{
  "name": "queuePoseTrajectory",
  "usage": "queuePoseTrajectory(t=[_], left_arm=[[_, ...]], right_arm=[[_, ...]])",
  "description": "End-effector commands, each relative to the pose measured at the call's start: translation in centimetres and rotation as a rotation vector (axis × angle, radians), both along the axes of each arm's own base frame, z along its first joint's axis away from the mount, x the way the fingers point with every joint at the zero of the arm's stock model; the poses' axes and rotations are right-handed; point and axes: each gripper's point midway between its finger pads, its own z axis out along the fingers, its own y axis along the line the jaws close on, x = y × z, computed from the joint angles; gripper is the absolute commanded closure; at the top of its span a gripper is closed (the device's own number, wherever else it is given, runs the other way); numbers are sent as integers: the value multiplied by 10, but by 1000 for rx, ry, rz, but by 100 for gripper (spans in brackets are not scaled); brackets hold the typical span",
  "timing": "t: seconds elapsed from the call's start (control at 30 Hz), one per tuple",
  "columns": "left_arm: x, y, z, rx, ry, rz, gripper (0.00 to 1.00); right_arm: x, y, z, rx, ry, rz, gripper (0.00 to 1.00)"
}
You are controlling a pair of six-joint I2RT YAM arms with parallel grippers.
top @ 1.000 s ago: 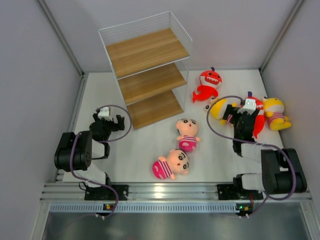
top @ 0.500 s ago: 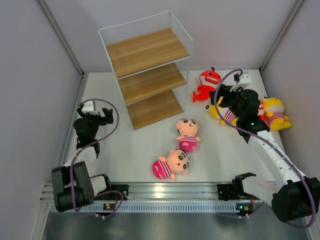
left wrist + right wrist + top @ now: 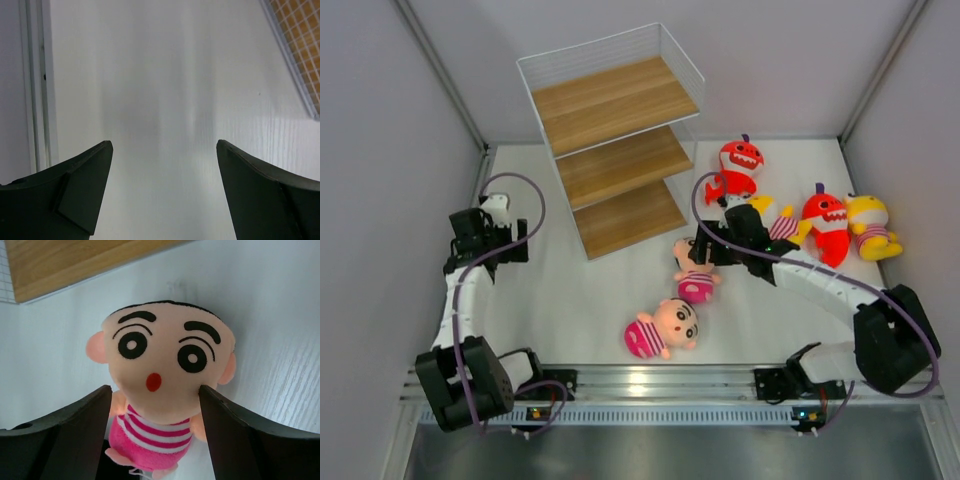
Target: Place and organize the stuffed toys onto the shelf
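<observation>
Right end effector (image 3: 154, 392) closing, fingers straddling boy doll (image 3: 160, 355) at cheeks. Doll face-up on surface (image 3: 280, 315), just beside shelf (image 3: 610, 150), head toward shelf, long axis square to closing line. Left end effector (image 3: 162, 150) released, well apart; right arm nearer.

Both arms share one build: glossy black, rounded joint housings (image 3: 890, 340) joined by slim white tubular links. The left arm (image 3: 460, 300) and the right arm (image 3: 820, 285) each carry a thin purple cable (image 3: 542, 205) that hangs in a loose loop past the wrist and runs down to a black base plate (image 3: 555, 381). A small white camera block (image 3: 498, 204) sits on the left wrist. The left gripper (image 3: 164, 145) has two matte black, wedge-shaped fingers (image 3: 70, 195) with blunt slanted tips. The right gripper (image 3: 153, 390) has matching dark fingers, one with a small round hole near its root.
</observation>
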Motion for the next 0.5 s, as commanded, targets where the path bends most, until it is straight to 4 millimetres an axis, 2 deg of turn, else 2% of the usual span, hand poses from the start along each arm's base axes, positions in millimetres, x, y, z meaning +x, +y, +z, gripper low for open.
queuePoseTrajectory(t=[0.0,0.1,0.13,0.2,0.23,0.27,0.37,0.43,0.47], left_arm=[[-34,8,-8,60,144,7,10],[-40,6,-9,47,188,5,10],[-40,4,-8,40,192,-4,10],[-39,-2,1,18,186,-31,11],[-43,-5,2,2,207,-38,11],[-43,-6,5,-3,212,-45,12],[-44,-9,17,-11,220,-65,12],[-44,-11,24,-18,221,-76,13],[-44,-12,27,-18,217,-81,13]], right_arm=[[10,8,-9,3,23,-36,30],[15,15,-15,14,32,-24,44],[17,17,-13,19,27,-19,57],[18,18,-6,23,10,-6,75],[20,19,1,26,-10,-3,94],[21,17,8,17,-37,7,100],[23,10,59,6,-185,32,100],[24,-1,118,1,-340,17,100],[15,-4,155,-11,-457,58,100]])
